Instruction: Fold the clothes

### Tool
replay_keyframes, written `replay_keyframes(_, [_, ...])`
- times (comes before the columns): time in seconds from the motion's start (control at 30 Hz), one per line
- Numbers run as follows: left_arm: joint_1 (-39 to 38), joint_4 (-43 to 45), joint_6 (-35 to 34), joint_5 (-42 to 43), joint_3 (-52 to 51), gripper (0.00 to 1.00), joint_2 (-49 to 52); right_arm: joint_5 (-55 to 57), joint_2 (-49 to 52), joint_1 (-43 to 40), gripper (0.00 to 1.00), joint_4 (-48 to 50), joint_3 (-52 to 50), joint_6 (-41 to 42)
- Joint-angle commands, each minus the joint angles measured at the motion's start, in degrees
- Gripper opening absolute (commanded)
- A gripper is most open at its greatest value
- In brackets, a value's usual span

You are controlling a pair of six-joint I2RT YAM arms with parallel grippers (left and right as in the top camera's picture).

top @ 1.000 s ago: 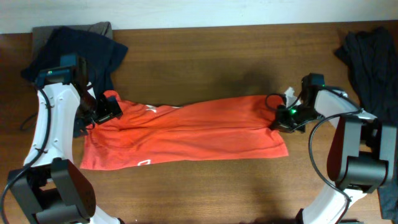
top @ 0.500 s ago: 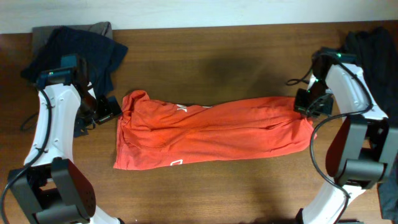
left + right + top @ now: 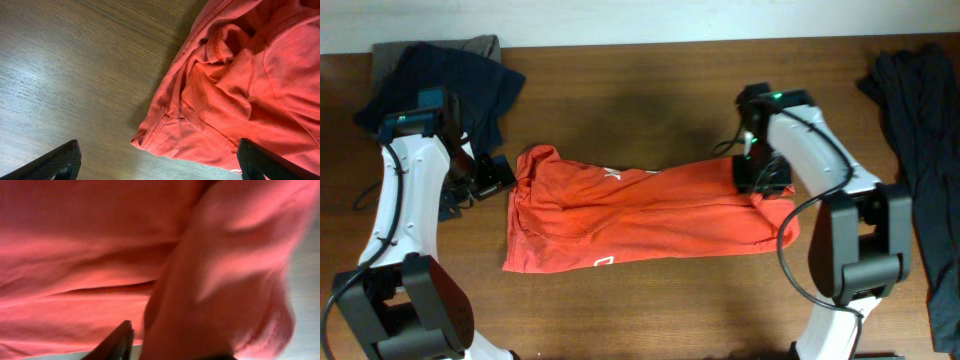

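Observation:
The clothes, a red-orange T-shirt (image 3: 640, 215), lie in a long band across the middle of the wooden table (image 3: 640, 100), with a little white print showing (image 3: 605, 261). My left gripper (image 3: 498, 178) stands open just left of the shirt's crumpled left end (image 3: 235, 80). Nothing sits between that gripper's (image 3: 159, 157) fingers (image 3: 60, 160) except table and the hem's edge. My right gripper (image 3: 760, 178) hovers over the shirt's right end, which is doubled back on itself. In the right wrist view a thick fold of shirt (image 3: 225, 280) hangs against one visible finger (image 3: 117, 342); the other is hidden.
A heap of dark navy clothing (image 3: 440, 75) lies at the back left, behind my left arm. Another dark garment (image 3: 915, 110) is draped along the right edge. Bare wood shows behind and in front of the shirt.
The right gripper first dragged the shirt rightwards, then swung back left, laying the right end over onto the shirt. The left gripper stayed open and still.

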Motion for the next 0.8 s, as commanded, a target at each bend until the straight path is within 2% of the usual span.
replay_keyframes(0.0, [0.3,-0.1,0.5,-0.4,-0.5,0.99,0.3,-2.5,0.1,3.2,0.41,0.8,-1.6,0.4])
replay_keyframes(0.23, [0.3,-0.1,0.5,-0.4,-0.5,0.99,0.3,-6.9,0.1,6.2,0.4,2.2,-0.8,0.5])
replay_keyframes(0.4, [0.3,-0.1,0.5,-0.5,-0.5,0.99,0.3,-5.0,-0.1,4.8,0.42,-4.5,5.7,0.4])
replay_keyframes(0.47, [0.3,-0.1,0.5,-1.1,-0.5,0.99,0.3,-2.3,-0.2,3.5,0.53,-8.2,9.6,0.5])
replay_keyframes(0.53, [0.3,-0.1,0.5,-1.4,-0.5,0.99,0.3,-0.6,-0.2,1.6,0.72,-10.7,12.6,0.5])
replay_keyframes(0.57, [0.3,-0.1,0.5,-1.4,-0.5,0.99,0.3,-0.2,-0.2,0.3,0.89,-11.4,13.7,0.4])
replay_keyframes(0.6, [0.3,-0.1,0.5,-1.4,-0.5,0.99,0.3,-0.1,-0.2,-1.2,0.99,-11.6,14.4,0.4])
replay_keyframes(0.77, [0.3,-0.2,0.5,-1.4,-0.5,0.99,0.3,-1.5,-0.1,-11.4,0.99,-11.0,13.3,0.4])
